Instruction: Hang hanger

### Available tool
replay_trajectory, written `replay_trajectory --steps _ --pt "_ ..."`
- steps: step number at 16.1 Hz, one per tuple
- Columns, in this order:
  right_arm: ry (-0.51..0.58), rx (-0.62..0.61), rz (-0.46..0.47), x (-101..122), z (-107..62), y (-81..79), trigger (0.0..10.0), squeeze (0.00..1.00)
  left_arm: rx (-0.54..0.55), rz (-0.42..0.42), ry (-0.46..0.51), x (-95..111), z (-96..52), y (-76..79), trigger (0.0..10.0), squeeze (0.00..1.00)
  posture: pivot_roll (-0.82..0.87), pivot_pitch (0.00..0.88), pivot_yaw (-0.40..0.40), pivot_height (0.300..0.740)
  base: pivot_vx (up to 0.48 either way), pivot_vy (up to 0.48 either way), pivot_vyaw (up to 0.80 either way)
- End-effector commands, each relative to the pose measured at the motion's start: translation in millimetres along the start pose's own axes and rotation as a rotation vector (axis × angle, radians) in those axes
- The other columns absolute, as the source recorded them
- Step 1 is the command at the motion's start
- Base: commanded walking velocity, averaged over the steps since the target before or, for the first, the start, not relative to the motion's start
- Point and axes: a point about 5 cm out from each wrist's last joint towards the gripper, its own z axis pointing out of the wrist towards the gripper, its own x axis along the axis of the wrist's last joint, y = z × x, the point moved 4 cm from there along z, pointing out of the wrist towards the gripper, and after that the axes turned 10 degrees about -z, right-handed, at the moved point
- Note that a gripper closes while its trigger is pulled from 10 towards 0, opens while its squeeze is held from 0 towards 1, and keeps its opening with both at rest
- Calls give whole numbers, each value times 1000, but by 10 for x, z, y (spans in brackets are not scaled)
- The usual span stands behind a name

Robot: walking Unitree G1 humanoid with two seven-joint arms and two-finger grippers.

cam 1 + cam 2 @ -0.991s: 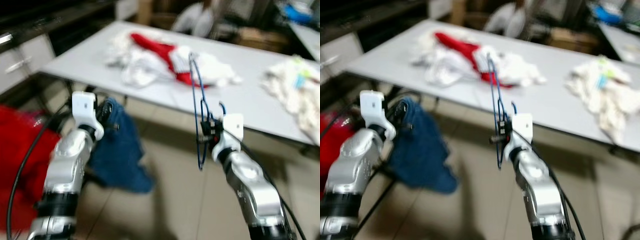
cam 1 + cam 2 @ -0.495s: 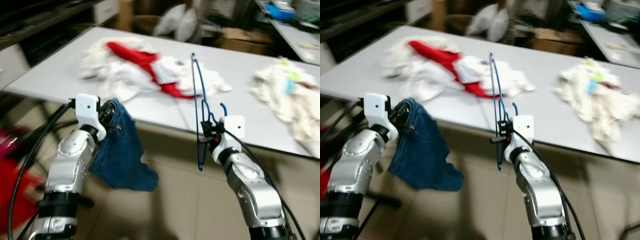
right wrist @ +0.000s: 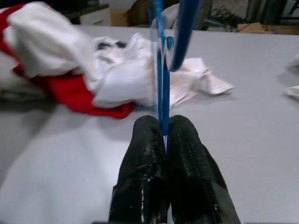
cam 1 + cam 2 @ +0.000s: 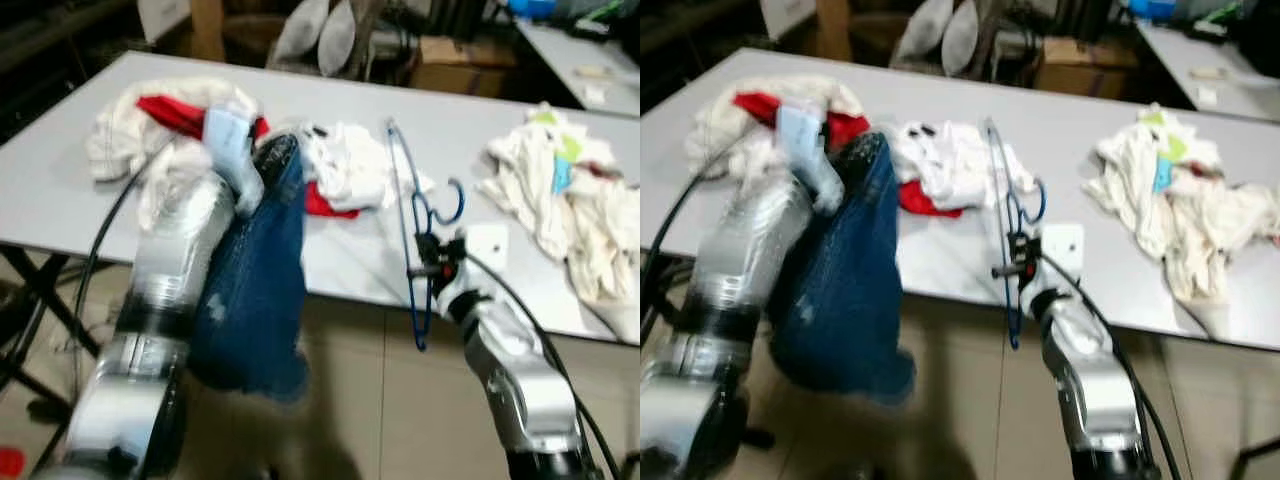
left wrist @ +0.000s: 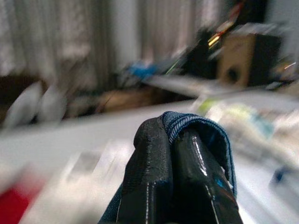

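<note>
My right gripper (image 4: 432, 262) is shut on a thin blue wire hanger (image 4: 407, 215), held upright at the front edge of the grey table (image 4: 350, 250); the hook curls right above my fingers (image 3: 184, 154). In the right wrist view the hanger wire (image 3: 162, 70) is pinched between both pads. My left gripper (image 4: 268, 160) is raised and shut on blue jeans (image 4: 255, 300), which hang down in front of the table edge. The denim fold (image 5: 196, 128) wraps over the shut left fingertips (image 5: 159, 177).
A heap of white and red clothes (image 4: 190, 120) lies on the table's left and middle. Another pile of white laundry (image 4: 565, 190) sits on the right. A folding table leg (image 4: 30, 290) stands lower left. Boxes and pillows (image 4: 320, 30) lie beyond the table.
The camera has swung and closed in on the table. My left arm has lifted the jeans higher, up to table level. The right gripper still holds the hanger upright.
</note>
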Motion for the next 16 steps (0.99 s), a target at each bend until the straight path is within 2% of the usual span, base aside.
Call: replay_trajectory --steps 1,2,3,4,5,6,8,10,11,12,13,14,15,16 --pt "0 -53 -2 -7 -31 146 10000 0 -124 47 214 778 318 223 10000 0 16 0 -28 740 401 0 0" --pt "2 -54 -2 -5 -28 150 10000 0 -91 30 317 1218 415 143 10000 0 15 0 -27 740 398 0 0" --pt "2 -54 -3 -5 -27 150 10000 0 -66 14 355 1376 432 98 10000 0 14 0 -26 740 398 0 0" --pt "5 -57 -3 -4 -27 154 10000 0 14 -20 435 1690 421 -43 10000 0 9 0 -21 740 390 0 0" --pt "10 -67 -3 7 -35 174 10000 0 131 8 477 1890 367 -214 10000 0 3 0 -15 740 349 0 0" --pt "15 -76 -2 16 -40 189 10000 0 206 69 448 1872 341 -321 10000 0 0 0 -11 740 337 0 0" --pt "18 -83 0 18 -54 210 10000 0 273 187 309 1539 338 -471 10000 0 -2 0 -9 740 306 0 0" --pt "17 -83 1 9 -64 200 10000 0 312 306 93 940 269 -652 10000 0 -3 0 -6 740 259 0 0" --pt "16 -78 2 6 -73 179 10000 0 304 329 -27 564 160 -754 10000 0 -3 0 -7 740 0 0 0" --pt "13 -72 4 -5 -83 162 10000 0 320 360 -142 246 -36 -905 10000 0 3 0 -13 740 0 0 0" --pt "8 -67 4 -18 -90 152 10000 0 339 395 -204 120 -202 -1028 10000 0 7 0 -20 740 0 0 0" --pt "7 -65 4 -23 -95 150 10000 0 349 405 -217 108 -261 -1075 10000 0 13 0 -25 740 0 0 0" --pt "5 -59 7 -29 -93 138 10000 0 375 418 -227 154 -411 -1199 10000 0 24 0 -34 740 0 0 0" --pt "3 -53 9 -33 -85 127 10000 0 386 414 -242 169 -497 -1263 10000 0 24 0 -34 740 0 0 0"
